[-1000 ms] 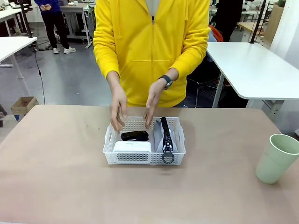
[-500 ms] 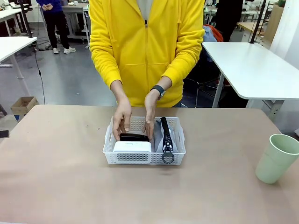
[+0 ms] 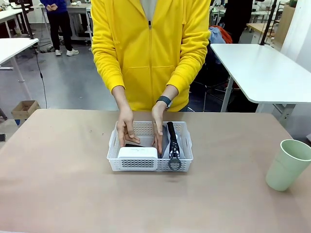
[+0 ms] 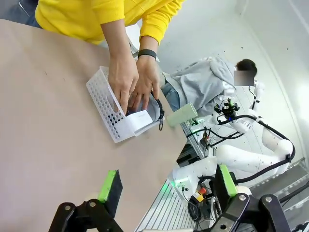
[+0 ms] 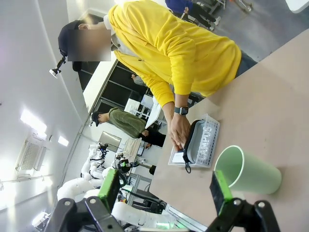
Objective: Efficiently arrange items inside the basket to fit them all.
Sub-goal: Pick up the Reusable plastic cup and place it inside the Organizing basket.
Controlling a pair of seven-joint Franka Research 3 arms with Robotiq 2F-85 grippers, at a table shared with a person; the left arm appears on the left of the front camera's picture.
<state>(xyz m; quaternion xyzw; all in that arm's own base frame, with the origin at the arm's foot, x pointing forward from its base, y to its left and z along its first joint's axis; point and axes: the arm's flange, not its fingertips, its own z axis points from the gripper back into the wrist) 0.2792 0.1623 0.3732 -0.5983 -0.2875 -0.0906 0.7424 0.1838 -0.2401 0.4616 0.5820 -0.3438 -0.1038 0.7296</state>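
The tan tabletop (image 3: 63, 184) carries the white basket (image 3: 149, 164) near its middle (toward the far edge), and the pale green cup (image 3: 287, 164) stands upright well apart at its right side.

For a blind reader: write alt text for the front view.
A person in a yellow jacket reaches both hands into a shallow white perforated plastic basket holding a small white rectangular box and a grey zippered fabric pouch, on a tan table. A pale green plastic cup stands apart at the right.
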